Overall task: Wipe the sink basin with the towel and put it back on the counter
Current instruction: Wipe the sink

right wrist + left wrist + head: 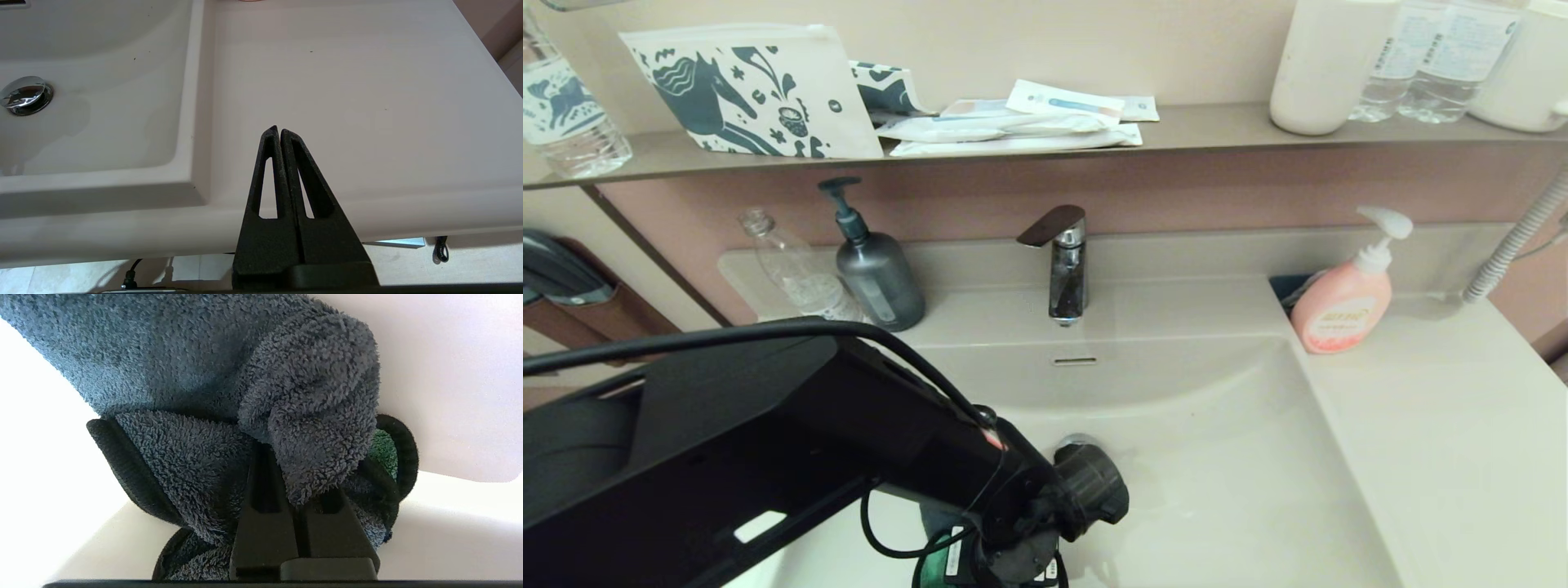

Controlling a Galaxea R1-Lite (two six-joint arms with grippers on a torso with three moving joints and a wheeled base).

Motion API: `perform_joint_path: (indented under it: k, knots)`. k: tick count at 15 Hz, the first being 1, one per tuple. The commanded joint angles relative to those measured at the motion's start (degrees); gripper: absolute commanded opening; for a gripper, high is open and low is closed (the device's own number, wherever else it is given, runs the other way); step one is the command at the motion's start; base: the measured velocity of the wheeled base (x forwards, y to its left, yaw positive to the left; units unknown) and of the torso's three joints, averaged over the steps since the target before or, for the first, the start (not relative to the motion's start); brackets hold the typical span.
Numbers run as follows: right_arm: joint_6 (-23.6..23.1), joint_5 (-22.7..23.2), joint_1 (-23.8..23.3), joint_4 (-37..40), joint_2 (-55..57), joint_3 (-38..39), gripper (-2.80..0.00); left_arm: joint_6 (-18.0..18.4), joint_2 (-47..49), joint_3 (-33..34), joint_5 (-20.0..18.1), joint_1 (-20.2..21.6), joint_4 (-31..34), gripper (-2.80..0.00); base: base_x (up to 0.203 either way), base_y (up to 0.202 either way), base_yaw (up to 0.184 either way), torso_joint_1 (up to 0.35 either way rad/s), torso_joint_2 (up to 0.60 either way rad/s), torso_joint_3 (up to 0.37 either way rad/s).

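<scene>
L claw (pixel 300 522) pinches bunched towel (pixel 229 396) in the basin (pixel 1241 457); thin bite could slip w/ friction mid-wipe; R claw (pixel 279 132) pressed together, idle over table (pixel 347 81).

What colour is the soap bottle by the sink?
The pump soap bottle is pink with a white pump, clearest in the head view.

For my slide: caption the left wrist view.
Left gripper shut on the grey towel, held against the sink basin.
</scene>
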Motion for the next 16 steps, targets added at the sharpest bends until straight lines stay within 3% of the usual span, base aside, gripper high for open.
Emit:
perform_joint_path:
  k: [1,6,12,16]
  knots:
    - [0.0,0.0,0.0,0.0,0.1,0.0,-2.80,-0.2,-3.9,0.8,0.9,0.1,0.7,-2.80,0.000,0.000,0.000,0.000,0.00,0.000]
    - [0.0,0.0,0.0,0.0,0.1,0.0,-2.80,-0.1,-8.8,0.5,0.7,0.6,4.7,-2.80,0.000,0.000,0.000,0.000,0.00,0.000]
    - [0.0,0.0,0.0,0.0,0.1,0.0,-2.80,-1.6,-11.2,-2.6,0.0,-1.8,10.1,-2.80,0.000,0.000,0.000,0.000,0.00,0.000]
    - [0.0,0.0,0.0,0.0,0.1,0.0,-2.80,-2.7,-10.0,0.6,-2.2,-1.2,8.8,-2.80,0.000,0.000,0.000,0.000,0.00,0.000]
